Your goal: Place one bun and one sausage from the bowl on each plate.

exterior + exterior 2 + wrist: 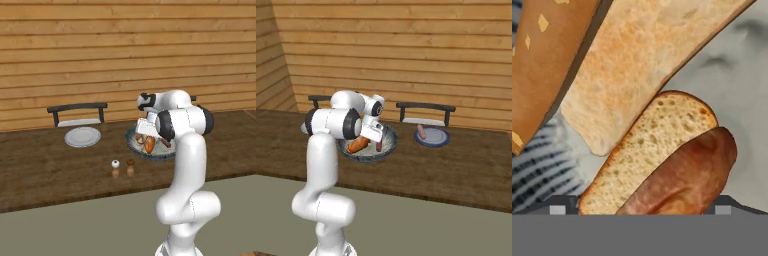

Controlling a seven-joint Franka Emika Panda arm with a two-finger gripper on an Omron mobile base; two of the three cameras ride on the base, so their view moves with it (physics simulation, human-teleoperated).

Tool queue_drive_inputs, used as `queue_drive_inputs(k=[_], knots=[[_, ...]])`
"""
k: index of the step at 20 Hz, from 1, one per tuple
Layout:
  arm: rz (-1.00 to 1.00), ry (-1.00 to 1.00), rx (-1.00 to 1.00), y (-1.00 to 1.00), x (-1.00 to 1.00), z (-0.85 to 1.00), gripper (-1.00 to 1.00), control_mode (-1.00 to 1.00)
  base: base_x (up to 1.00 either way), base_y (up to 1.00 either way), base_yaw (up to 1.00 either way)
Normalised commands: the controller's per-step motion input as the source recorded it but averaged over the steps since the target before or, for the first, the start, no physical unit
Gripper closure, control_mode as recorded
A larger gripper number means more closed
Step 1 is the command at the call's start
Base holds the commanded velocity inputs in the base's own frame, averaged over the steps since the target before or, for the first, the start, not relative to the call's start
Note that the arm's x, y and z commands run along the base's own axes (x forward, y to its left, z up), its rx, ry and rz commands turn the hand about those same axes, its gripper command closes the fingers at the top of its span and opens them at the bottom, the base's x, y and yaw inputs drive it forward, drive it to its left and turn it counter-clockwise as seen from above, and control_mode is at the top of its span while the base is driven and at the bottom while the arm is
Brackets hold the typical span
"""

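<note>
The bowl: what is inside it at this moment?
The bowl holds buns, seen close up in the hand view, and a sausage by the near rim. The arm and open gripper cover much of its middle, so a full count isn't possible.

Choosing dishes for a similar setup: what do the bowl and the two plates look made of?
The bowl looks like glazed stoneware: speckled grey inside, dark rim. The plate with a sausage seems glazed ceramic, blue-rimmed. The bare plate looks plain pale ceramic, though the render leaves it open.
</note>
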Motion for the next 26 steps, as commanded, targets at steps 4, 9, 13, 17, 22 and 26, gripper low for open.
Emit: queue_drive_inputs(k=[4,9,13,17,22,26], knots=[[0.0,0.0,0.0,0.0,0.0,-0.04,1.0,-1.0,0.0,0.0,0.0],[0.0,-0.01,0.0,0.0,-0.1,0.0,1.0,-1.0,0.0,0.0,0.0],[0.03,-0.25,0.0,0.0,-0.74,0.3,1.0,-1.0,0.0,0.0,0.0],[0.0,-0.18,0.04,-0.21,-0.41,0.87,1.0,-1.0,0.0,0.0,0.0],[0.02,-0.18,0.05,-0.55,-0.52,0.94,1.0,-1.0,0.0,0.0,0.0],[-0.03,-0.12,0.02,-0.7,-0.39,0.88,1.0,-1.0,0.0,0.0,0.0]])
